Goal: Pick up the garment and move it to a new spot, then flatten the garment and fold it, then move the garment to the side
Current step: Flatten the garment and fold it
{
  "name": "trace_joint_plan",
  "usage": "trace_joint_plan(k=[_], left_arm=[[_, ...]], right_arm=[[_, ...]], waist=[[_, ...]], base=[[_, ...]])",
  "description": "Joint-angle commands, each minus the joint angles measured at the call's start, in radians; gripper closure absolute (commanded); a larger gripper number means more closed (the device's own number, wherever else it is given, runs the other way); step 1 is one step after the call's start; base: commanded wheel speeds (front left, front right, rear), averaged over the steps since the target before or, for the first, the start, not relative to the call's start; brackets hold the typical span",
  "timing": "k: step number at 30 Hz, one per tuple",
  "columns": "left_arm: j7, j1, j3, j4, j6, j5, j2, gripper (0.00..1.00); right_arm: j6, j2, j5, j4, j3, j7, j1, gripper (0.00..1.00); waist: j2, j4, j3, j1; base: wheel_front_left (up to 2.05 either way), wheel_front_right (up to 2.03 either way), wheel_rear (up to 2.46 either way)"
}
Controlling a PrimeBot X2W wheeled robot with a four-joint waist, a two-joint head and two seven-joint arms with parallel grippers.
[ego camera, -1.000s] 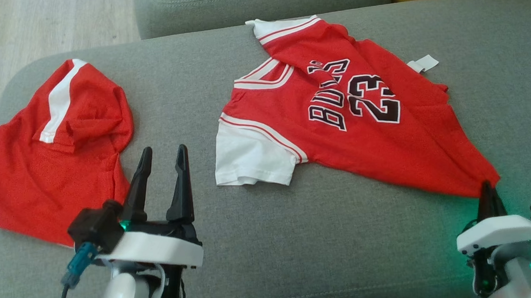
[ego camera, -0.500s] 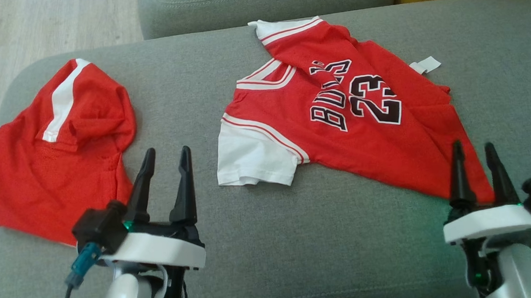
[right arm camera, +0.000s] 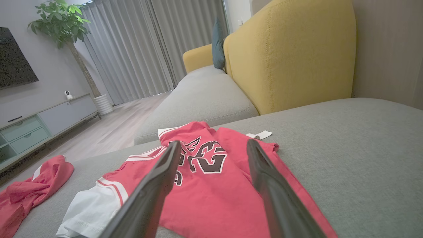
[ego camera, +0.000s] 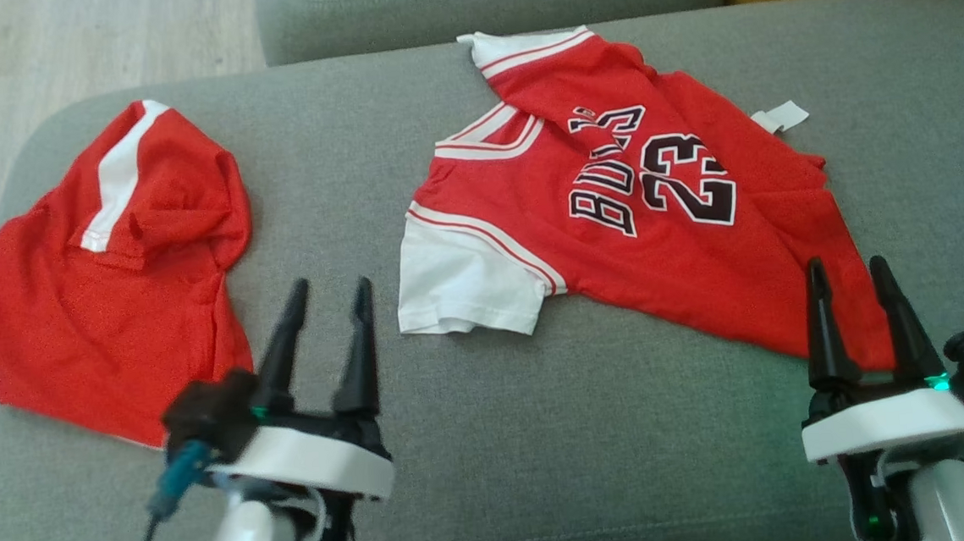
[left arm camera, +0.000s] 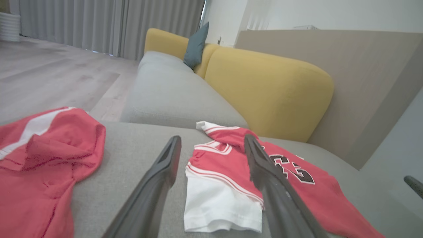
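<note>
Parted and empty at the right tool (ego camera: 845,264), tips pointing over the near hem corner of the jersey (ego camera: 641,234). Not touching the cloth but well above it. Parted and empty too at the left tool (ego camera: 331,283), off the jersey, just short of its white sleeve (ego camera: 466,284) and on the side away from the hem.

Spread chest-up on the grey seat (ego camera: 494,439), roughly flat but skewed: collar end far from the tools, hem end near the right tool, number and lettering turned sideways. Folded over on itself at the far shoulder, rippled along the near edge, with a small white tag (ego camera: 781,116) poking out at the jersey's far side. Well apart from the jersey, beyond the left tool, a second red cloth (ego camera: 109,271) in a loose heap.

Probably light, thin and limp, nothing stiff to lever against and nothing fragile. Likely to sag and swing from any single pinch, and to slide easily over the seat weave. Best taken at two edges at once: the hem corner by the right tool, and the sleeve cuff or the banded shoulder seam by the left, where doubled cloth gives more to bite. Worth pinching low and shallow, so as to catch one layer edge cleanly and none of the upholstery.
</note>
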Motion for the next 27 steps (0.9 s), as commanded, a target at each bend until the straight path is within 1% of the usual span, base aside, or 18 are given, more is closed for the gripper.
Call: trace_joint_plan(k=[1,3,5,9,12,15,18,19,27], left_arm=[[-0.006,-0.052,0.009,-0.008,-0.011,0.011,0.007,0.0],[-0.006,-0.079,-0.02,0.027,-0.019,0.019,0.007,0.0],[-0.005,-0.113,-0.054,0.096,-0.019,0.037,0.007,0.0],[0.052,-0.21,-0.074,0.264,0.02,0.069,0.007,0.0],[0.079,-0.278,-0.075,0.372,0.039,0.085,0.009,0.0],[0.091,-0.326,-0.078,0.462,0.05,0.097,0.015,0.0],[0.084,-0.358,-0.08,0.53,0.051,0.101,0.017,0.0],[0.084,-0.358,-0.08,0.53,0.051,0.101,0.017,0.0],[0.052,-0.408,-0.087,0.66,0.045,0.102,0.023,0.0]], right_arm=[[0.008,-0.005,-0.002,-0.044,0.016,0.004,-0.021,0.0],[0.008,-0.005,-0.006,-0.056,0.011,0.008,-0.024,0.0],[0.008,-0.005,-0.009,-0.067,0.009,0.013,-0.027,0.0],[0.008,-0.005,-0.009,-0.089,0.01,0.017,-0.04,0.0],[0.008,-0.005,-0.008,-0.1,0.012,0.018,-0.045,0.0],[0.008,-0.005,-0.006,-0.106,0.011,0.017,-0.048,0.0],[0.008,-0.005,-0.001,-0.107,0.01,0.014,-0.051,0.0],[0.008,-0.005,-0.001,-0.107,0.01,0.014,-0.051,0.0],[0.008,-0.005,0.008,-0.107,0.02,0.006,-0.056,0.0]], waist=[[0.0,-0.007,0.012,0.0001],[0.0,-0.013,0.026,0.0001],[0.0,-0.021,0.043,0.0001],[0.0,-0.041,0.077,0.0001],[0.0,-0.058,0.097,0.0001],[0.0,-0.073,0.11,0.0001],[0.0,-0.085,0.118,0.0001],[0.0,-0.085,0.118,0.0001],[0.0,-0.109,0.129,0.0001]], base=[[0.0,0.0,0.0],[0.0,0.0,0.0],[0.0,0.0,0.0],[0.0,0.0,0.0],[0.0,0.0,0.0],[0.0,0.0,0.0],[0.0,0.0,0.0],[0.0,0.0,0.0],[0.0,0.0,0.0]])
